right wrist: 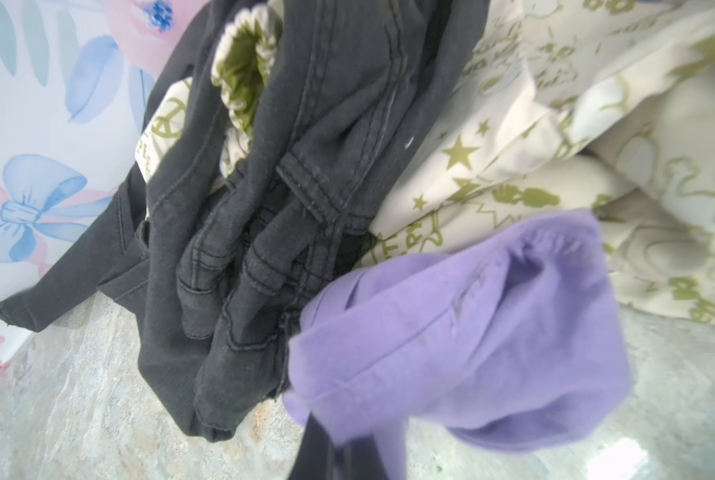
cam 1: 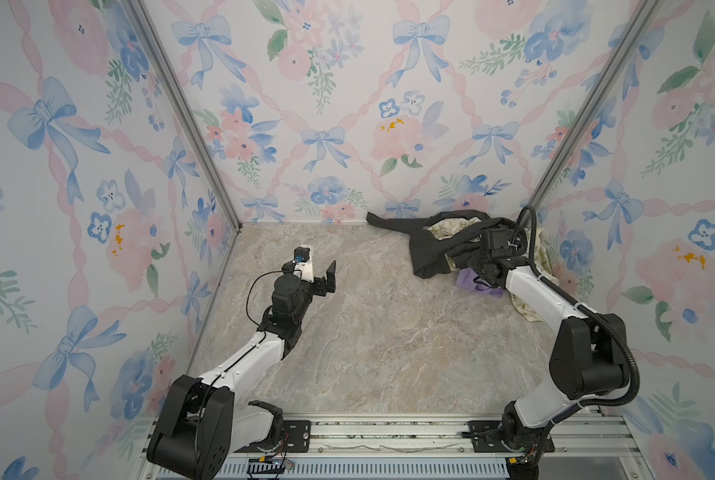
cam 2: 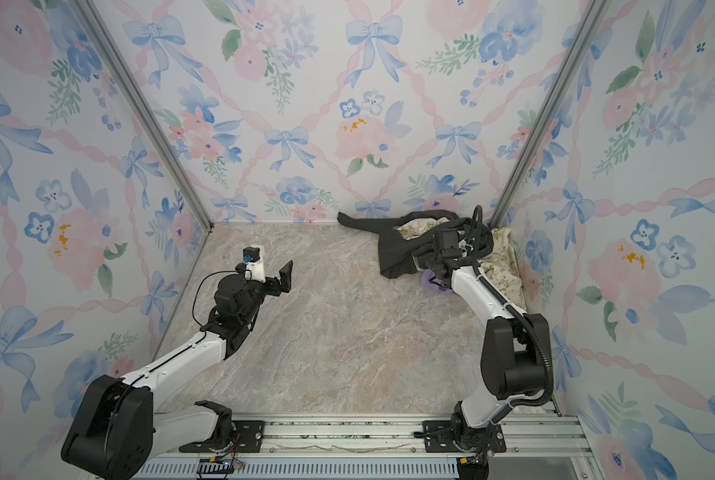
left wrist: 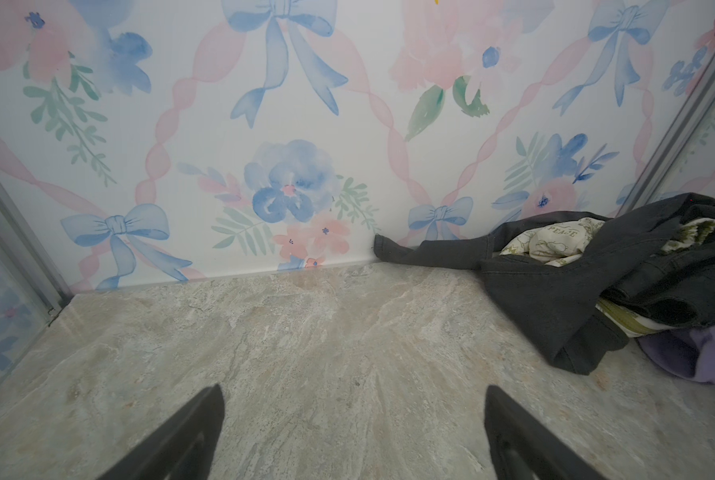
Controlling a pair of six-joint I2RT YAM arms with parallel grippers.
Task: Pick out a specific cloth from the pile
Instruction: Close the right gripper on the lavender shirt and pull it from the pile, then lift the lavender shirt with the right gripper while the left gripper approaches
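Note:
The lavender cloth lies at the near edge of the pile, against the black garment and the cream cloth with olive-green print. My right gripper is shut on the lavender cloth's lower edge, and the fabric bunches over the dark jaws. In both top views the right wrist covers most of the cloth. My left gripper hovers open over bare floor at the left, far from the pile, with nothing between its fingers.
The pile sits in the back right corner against the flowered walls, with the black garment trailing a sleeve along the back wall. The marble-patterned floor spreads between the arms. A metal rail runs along the front.

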